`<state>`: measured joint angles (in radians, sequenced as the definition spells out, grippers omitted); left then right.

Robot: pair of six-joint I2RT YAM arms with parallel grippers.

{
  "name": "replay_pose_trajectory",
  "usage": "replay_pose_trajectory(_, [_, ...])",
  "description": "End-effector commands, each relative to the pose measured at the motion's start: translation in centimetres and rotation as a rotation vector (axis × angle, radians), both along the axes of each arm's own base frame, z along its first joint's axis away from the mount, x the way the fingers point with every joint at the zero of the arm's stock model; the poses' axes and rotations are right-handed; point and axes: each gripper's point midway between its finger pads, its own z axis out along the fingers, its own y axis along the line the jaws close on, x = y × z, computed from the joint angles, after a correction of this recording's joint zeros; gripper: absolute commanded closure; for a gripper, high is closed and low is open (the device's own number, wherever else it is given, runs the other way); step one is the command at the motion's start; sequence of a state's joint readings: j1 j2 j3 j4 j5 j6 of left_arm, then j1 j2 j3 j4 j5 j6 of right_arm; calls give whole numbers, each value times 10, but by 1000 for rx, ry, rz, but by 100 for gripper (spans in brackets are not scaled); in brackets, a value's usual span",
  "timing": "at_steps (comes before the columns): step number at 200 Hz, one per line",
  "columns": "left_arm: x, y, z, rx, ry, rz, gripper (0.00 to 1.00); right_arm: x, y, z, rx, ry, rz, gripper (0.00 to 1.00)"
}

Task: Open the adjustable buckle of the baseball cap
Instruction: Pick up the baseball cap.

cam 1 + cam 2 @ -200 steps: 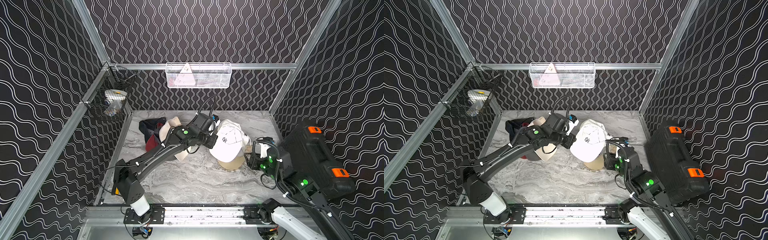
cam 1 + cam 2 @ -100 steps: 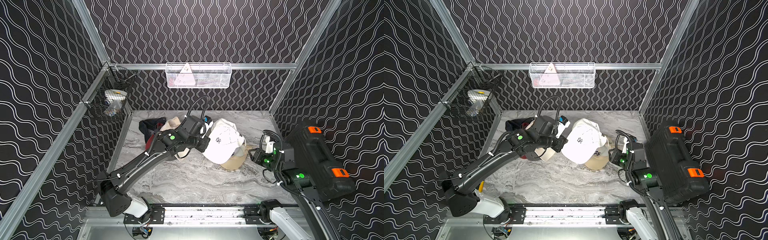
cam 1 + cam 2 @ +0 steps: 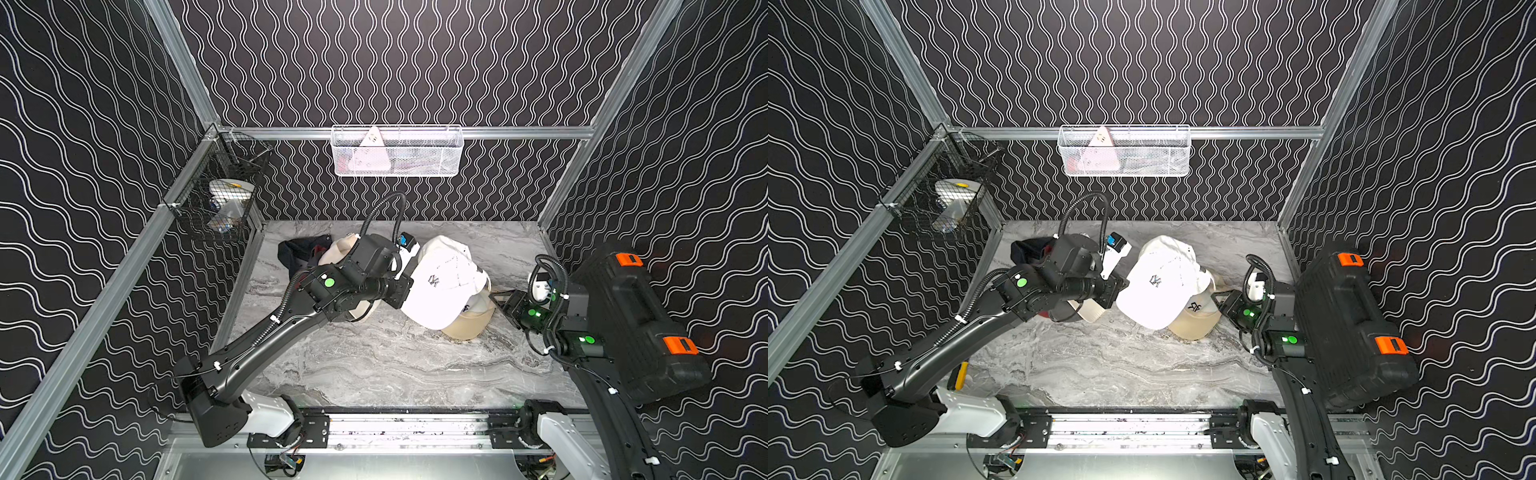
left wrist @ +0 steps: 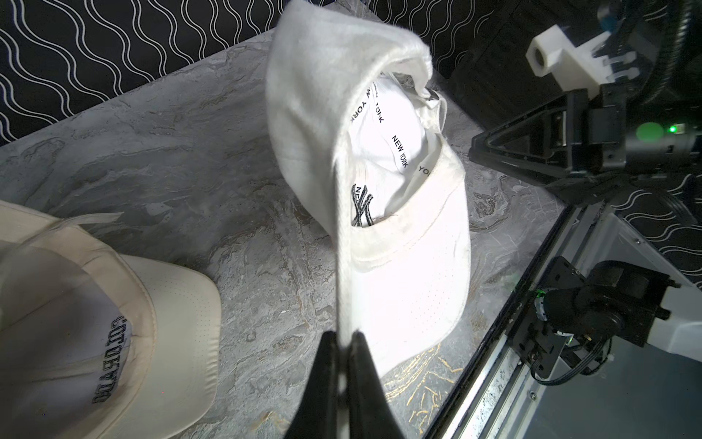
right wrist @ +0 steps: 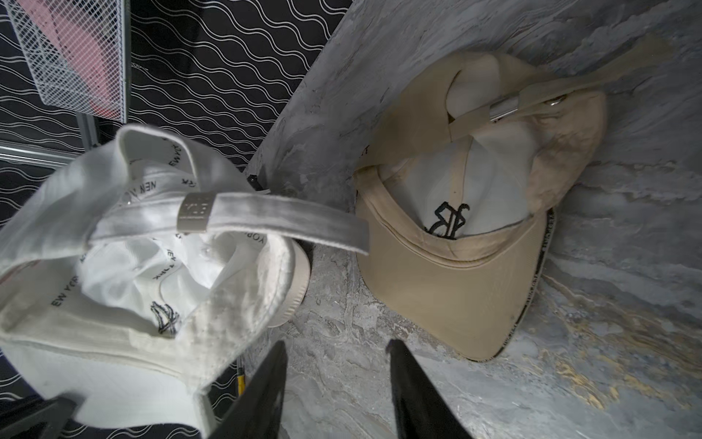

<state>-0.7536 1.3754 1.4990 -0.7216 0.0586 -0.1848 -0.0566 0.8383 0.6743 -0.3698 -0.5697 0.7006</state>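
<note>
A white baseball cap (image 3: 440,282) (image 3: 1158,286) hangs tilted above the table, held by the edge of its brim. My left gripper (image 4: 343,336) (image 3: 409,291) is shut on that brim (image 4: 410,289). The cap's back strap (image 5: 285,218) carries a grey buckle (image 5: 193,213), which is closed on the strap in the right wrist view. My right gripper (image 5: 336,344) (image 3: 496,297) stands open to the right of the cap, with only bare table between its fingers. It touches nothing.
A tan cap (image 3: 469,324) (image 5: 456,247) lies upside down under the white cap's right side. A cream cap (image 4: 95,304) and a dark cap (image 3: 299,249) lie at the back left. A black case (image 3: 640,316) fills the right side. Wire baskets (image 3: 395,151) hang on the walls.
My left arm has swung and carried the white cap a little to the left. My right arm has drawn back toward the case, and its jaws have narrowed slightly.
</note>
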Motion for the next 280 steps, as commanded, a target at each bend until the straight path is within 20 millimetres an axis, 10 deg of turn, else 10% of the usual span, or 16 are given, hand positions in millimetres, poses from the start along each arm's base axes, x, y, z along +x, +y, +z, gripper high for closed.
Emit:
replay_pose_trajectory(1, [-3, -5, 8, -44, -6, -15, 100, 7, 8, 16, 89, -56, 37, 54])
replay_pose_trajectory(280, [-52, -22, 21, -95, 37, -166, 100, 24, 10, 34, 107, -153, 101, 60])
